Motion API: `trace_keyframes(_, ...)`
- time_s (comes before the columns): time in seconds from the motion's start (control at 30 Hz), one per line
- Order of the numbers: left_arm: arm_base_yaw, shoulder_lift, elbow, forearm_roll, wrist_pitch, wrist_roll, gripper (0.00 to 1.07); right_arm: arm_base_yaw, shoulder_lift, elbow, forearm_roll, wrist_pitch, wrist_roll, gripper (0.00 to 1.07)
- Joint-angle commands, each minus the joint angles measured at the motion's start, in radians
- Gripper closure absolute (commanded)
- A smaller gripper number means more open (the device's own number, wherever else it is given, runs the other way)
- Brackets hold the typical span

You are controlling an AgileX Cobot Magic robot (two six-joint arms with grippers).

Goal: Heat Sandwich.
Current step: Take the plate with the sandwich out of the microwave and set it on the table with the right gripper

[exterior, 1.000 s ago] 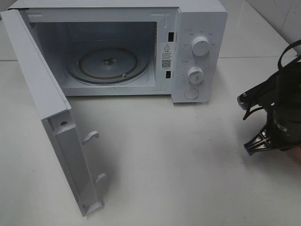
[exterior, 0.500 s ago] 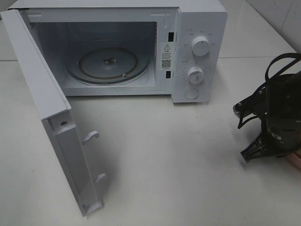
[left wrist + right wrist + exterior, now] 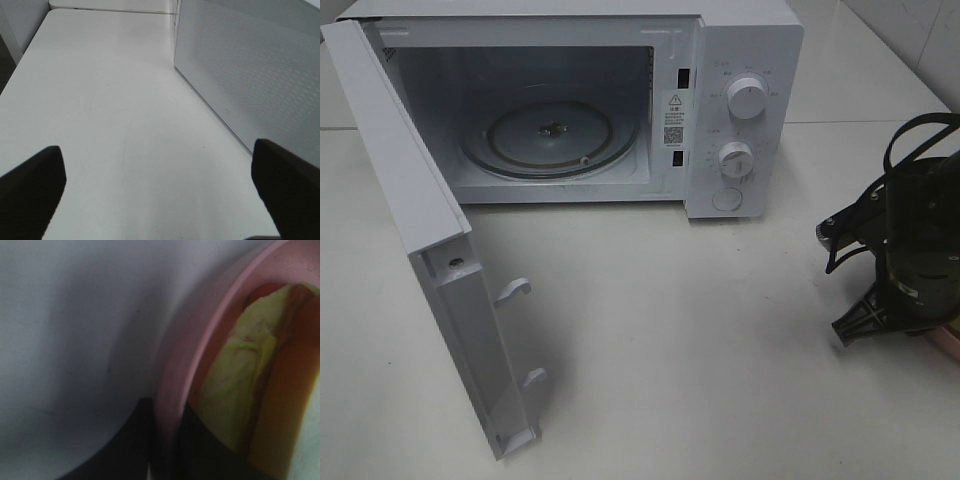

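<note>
- on the white desk (image 3: pixel 720 340) stands a white microwave (image 3: pixel 745 110), its door (image 3: pixel 430 250) swung wide toward the left and the glass turntable (image 3: pixel 550 135) bare inside.
- at the desk's right edge in the high view, the right arm hangs low over a pink plate (image 3: pixel 948 338), only a sliver of which shows there.
- in the right wrist view the right end effector (image 3: pixel 162 440) has its two dark fingers nearly together, one on each side of the plate's rim, pinching it.
- the left end effector (image 3: pixel 160 185) is spread wide with nothing between its fingers, hovering over bare desk beside the door's perforated panel.
- the sandwich (image 3: pixel 240 385) lies on the pink plate just past the pinched rim, yellow-green filling against tan-brown bread.
</note>
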Motion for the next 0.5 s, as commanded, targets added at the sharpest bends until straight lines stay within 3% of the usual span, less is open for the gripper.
trace_keyframes(0.03, 0.002, -0.004, 0.002, -0.002, 0.001, 0.002, 0.11, -0.007, 0.004, -0.002, 0.018, 0.003, 0.015, 0.9)
trace_keyframes(0.13, 0.002, -0.004, 0.002, -0.002, 0.001, 0.002, 0.11, -0.007, 0.004, -0.002, 0.038, -0.001, 0.015, 0.83)
trace_keyframes(0.37, 0.002, -0.004, 0.002, -0.002, 0.001, 0.002, 0.11, -0.007, -0.069, -0.002, 0.061, -0.015, 0.005, 0.49)
trace_keyframes(0.5, 0.002, -0.004, 0.002, -0.002, 0.001, 0.002, 0.11, -0.007, -0.13, -0.002, 0.135, -0.015, -0.078, 0.4)
